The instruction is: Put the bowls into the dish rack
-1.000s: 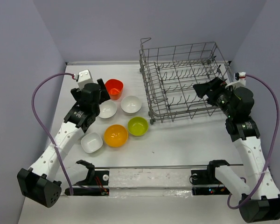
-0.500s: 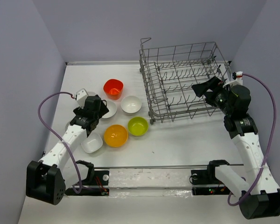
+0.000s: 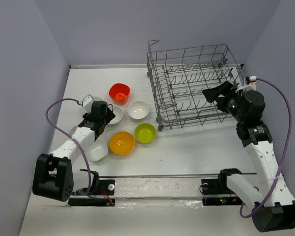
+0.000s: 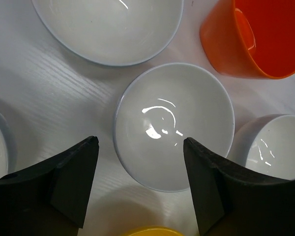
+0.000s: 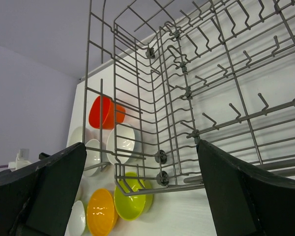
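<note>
My left gripper (image 3: 103,117) (image 4: 140,143) is open and empty, low over a white bowl (image 4: 174,123) (image 3: 115,115), with one jaw on each side of the bowl's near rim. Around it lie a red-orange bowl (image 3: 119,92) (image 4: 258,39), a second white bowl (image 3: 138,109) (image 4: 273,147), a lime green bowl (image 3: 145,132), an orange-yellow bowl (image 3: 122,142) and a third white bowl (image 3: 96,150). The grey wire dish rack (image 3: 191,81) (image 5: 187,93) holds no bowls. My right gripper (image 3: 214,94) (image 5: 137,147) is open and empty, above the rack's near right part.
Another white bowl (image 4: 108,29) lies just beyond the one under my left gripper. The purple side walls stand close on the left and right. A rail with electronics (image 3: 152,189) runs along the table's near edge.
My left gripper has dropped almost straight down, low over the white bowl. The right arm has barely moved.
</note>
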`<state>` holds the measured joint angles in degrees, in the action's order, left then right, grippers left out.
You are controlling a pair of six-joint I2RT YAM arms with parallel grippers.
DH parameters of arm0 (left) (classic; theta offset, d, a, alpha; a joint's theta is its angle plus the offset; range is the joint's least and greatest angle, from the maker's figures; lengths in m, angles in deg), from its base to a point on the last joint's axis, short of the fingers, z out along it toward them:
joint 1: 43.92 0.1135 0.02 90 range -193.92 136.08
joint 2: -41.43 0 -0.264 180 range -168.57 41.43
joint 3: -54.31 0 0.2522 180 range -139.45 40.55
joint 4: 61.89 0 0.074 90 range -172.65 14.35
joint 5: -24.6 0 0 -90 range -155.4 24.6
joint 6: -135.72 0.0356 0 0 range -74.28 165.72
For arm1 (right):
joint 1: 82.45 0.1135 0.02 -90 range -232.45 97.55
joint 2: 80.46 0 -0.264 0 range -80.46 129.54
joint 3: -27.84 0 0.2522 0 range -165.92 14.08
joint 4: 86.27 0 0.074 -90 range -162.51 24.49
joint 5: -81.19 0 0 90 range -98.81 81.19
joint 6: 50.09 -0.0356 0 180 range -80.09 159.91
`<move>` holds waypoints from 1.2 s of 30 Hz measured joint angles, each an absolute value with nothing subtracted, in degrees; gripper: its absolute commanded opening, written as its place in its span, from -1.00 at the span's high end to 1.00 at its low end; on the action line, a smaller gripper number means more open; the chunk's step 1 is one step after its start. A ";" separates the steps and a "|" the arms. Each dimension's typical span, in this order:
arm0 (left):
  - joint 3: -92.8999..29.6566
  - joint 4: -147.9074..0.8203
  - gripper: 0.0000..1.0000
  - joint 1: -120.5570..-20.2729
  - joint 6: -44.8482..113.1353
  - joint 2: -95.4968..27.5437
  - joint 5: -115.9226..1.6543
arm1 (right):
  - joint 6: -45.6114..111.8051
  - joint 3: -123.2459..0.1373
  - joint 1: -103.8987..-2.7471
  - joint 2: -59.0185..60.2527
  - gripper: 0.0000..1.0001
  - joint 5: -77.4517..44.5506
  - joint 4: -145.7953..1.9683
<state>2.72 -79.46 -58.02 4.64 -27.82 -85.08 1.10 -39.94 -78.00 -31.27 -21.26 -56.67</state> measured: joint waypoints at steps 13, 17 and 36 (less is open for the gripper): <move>5.98 -75.59 -0.39 -56.91 2.61 -28.87 -85.03 | 1.08 -39.94 -78.00 -31.60 -1.00 -21.26 -56.19; 6.44 -74.89 -0.29 -56.67 2.02 -30.21 -85.03 | 1.10 -39.94 -78.00 -31.60 -1.00 -21.26 -56.17; 8.21 -72.12 0.20 -56.54 0.10 -32.13 -84.25 | 1.32 -39.94 -78.00 -31.65 -1.00 -21.26 -54.73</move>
